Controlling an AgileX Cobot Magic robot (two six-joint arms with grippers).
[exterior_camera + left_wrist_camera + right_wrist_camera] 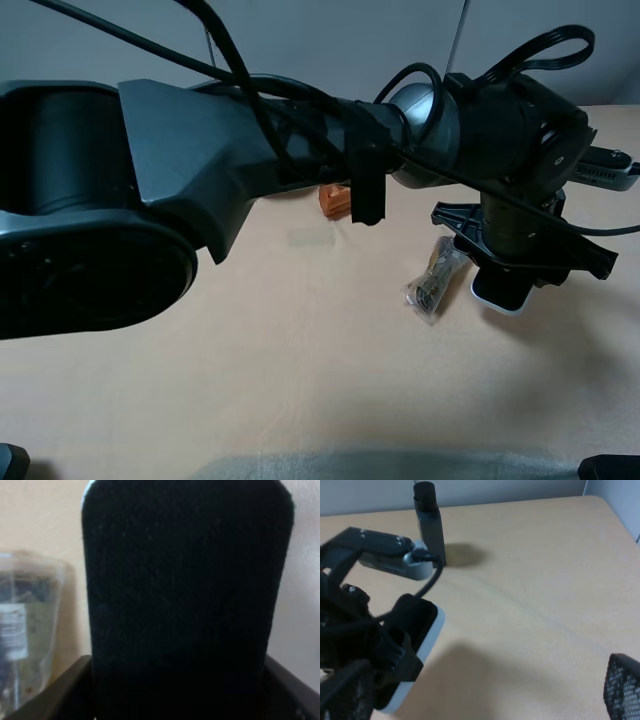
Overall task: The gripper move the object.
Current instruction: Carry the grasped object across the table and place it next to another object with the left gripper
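The object, a flat slab with a glossy black face and white rim [498, 294], is at the right of the table. My left arm reaches across the middle and its gripper [512, 268] sits right over the slab. In the left wrist view the black face [185, 590] fills the picture and both fingers [67, 690] press against its sides. The right wrist view shows the slab [422, 642] in that black claw [395, 652], with its shadow apart from it on the table. My right gripper [482, 687] is open and empty, its mesh-padded fingers [622, 682] wide apart.
A clear bag of dark cables [435, 280] lies just left of the slab. An orange item [335, 198] sits farther back. A dark upright bottle-shaped device [430, 522] stands beyond the slab, near the table's back right.
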